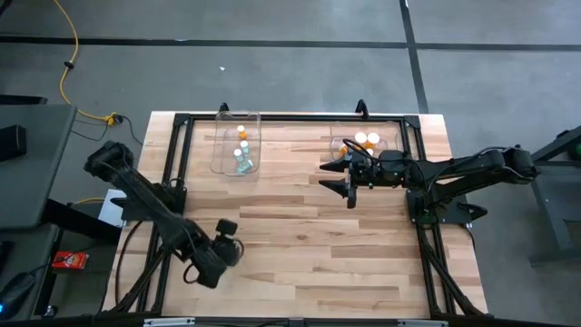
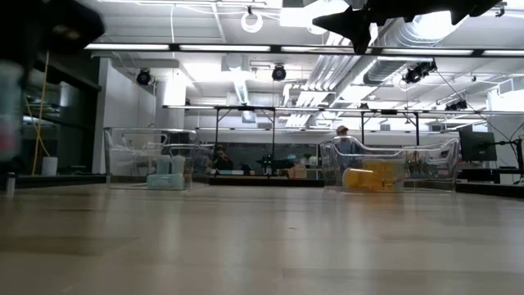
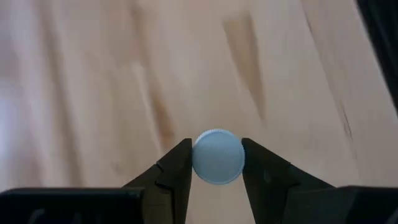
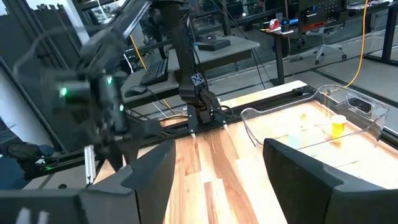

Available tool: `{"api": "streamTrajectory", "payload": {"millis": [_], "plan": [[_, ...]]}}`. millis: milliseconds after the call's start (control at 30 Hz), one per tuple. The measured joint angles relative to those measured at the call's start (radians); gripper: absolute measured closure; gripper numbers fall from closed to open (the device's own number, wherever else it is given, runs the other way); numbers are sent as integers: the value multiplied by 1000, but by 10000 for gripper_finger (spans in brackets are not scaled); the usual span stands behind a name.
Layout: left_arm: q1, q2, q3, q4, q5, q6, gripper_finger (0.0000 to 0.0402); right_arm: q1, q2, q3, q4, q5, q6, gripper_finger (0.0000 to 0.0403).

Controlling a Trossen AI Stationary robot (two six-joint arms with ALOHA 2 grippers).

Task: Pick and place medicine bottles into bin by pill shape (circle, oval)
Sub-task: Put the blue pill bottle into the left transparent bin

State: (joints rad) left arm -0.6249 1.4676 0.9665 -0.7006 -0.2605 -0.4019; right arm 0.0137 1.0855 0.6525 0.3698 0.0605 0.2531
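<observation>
My left gripper [image 1: 227, 239] is over the near left part of the table, shut on a medicine bottle whose round white cap [image 3: 217, 155] shows between the fingers. In the low view the gripper and bottle are a blur at the left edge [image 2: 8, 106]. My right gripper [image 1: 339, 179] is open and empty, raised above the table beside the right bin [image 1: 396, 136]; it also shows at the top of the low view [image 2: 360, 29]. Several bottles [image 1: 242, 150] stand in the left bin [image 1: 218, 156], and orange ones [image 1: 366, 141] in the right bin. My left gripper pinches the bottle between its two fingers at the sides of the white cap [image 3: 198, 158]. The fingers come from above, pointing down, and the cap's top faces the wrist camera, so the bottle is upright. The body below the cap is hidden by the cap.
Two clear plastic bins stand at the table's far side, left [image 2: 147, 160] and right [image 2: 385, 168]. A black frame [image 1: 182, 123] runs around the table's edges. Bare wood [image 1: 300, 236] lies between the two arms. The right wrist view shows the left bin [image 4: 311, 118].
</observation>
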Motion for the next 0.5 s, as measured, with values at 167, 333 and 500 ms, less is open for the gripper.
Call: {"api": "streamTrajectory", "payload": {"millis": [167, 333, 500], "plan": [[108, -180, 0, 9, -119, 77, 291, 0, 0, 0, 5, -9, 0, 167], [268, -359, -26, 176, -163, 229, 290, 0, 0, 0, 57, -21, 0, 167], [454, -473, -131, 427, -70, 306, 289, 0, 0, 0, 88, -24, -8, 167]]}}
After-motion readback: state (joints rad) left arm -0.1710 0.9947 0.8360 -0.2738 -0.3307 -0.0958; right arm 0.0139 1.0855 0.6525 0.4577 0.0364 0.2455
